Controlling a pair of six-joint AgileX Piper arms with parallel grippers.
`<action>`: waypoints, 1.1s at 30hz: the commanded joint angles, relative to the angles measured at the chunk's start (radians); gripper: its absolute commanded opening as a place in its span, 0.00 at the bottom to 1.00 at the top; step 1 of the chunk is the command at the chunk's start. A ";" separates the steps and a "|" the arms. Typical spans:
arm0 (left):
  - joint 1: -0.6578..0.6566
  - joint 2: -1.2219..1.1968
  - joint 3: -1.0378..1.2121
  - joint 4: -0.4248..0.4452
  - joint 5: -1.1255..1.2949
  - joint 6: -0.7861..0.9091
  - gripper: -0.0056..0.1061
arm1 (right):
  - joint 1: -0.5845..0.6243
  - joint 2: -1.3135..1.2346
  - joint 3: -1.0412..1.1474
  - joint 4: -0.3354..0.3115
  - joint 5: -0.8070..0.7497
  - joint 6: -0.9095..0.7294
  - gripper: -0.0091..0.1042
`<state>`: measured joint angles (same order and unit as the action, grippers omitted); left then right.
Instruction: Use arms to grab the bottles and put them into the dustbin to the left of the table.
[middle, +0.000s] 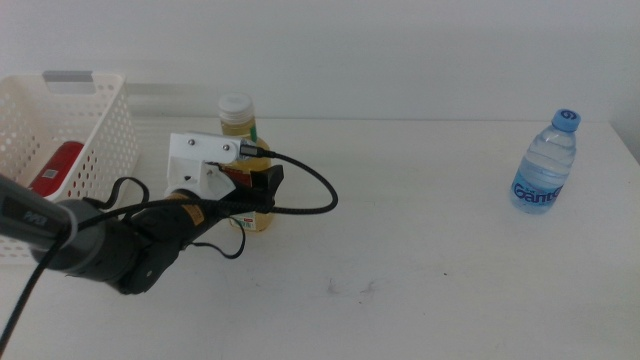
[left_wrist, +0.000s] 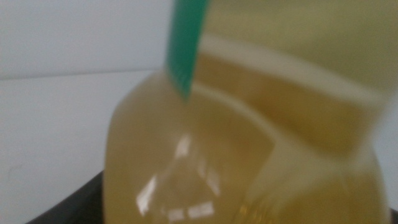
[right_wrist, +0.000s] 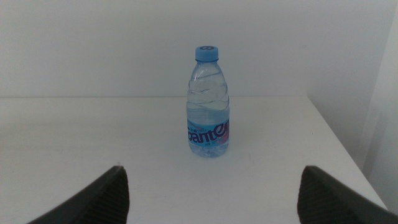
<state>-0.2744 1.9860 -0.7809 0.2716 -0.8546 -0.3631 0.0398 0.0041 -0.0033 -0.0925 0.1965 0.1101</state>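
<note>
Yellow juice bottle (middle: 243, 150) stood on the counter (middle: 420, 260) beside the dustbin (middle: 90, 130), the left tool (middle: 262, 190) at it. Its wrist view was all bottle; grip unclear. Right tool (right_wrist: 211, 186) gaped toward the water bottle (right_wrist: 208, 102).

Left gripper (middle: 262, 190) extended; right gripper (right_wrist: 211, 193) agape.

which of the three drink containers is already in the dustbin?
The red can, lying on its side inside the white dustbin. The yellow juice bottle stands on the table at the left claw; the water bottle stands far right, untouched.
</note>
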 joint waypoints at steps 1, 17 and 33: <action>-0.006 0.014 -0.029 -0.008 -0.013 -0.005 0.89 | -0.009 -0.004 0.003 -0.007 -0.013 -0.002 0.88; -0.006 -0.222 -0.031 0.134 0.385 -0.084 0.03 | -0.009 -0.004 0.003 -0.007 -0.013 -0.002 0.88; -0.023 -0.703 -0.215 0.007 1.308 -0.028 0.03 | -0.009 -0.004 0.003 -0.007 -0.013 -0.002 0.88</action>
<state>-0.2943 1.3008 -0.9456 0.3531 0.4040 -0.4682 0.0398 0.0041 -0.0033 -0.0925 0.1965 0.1101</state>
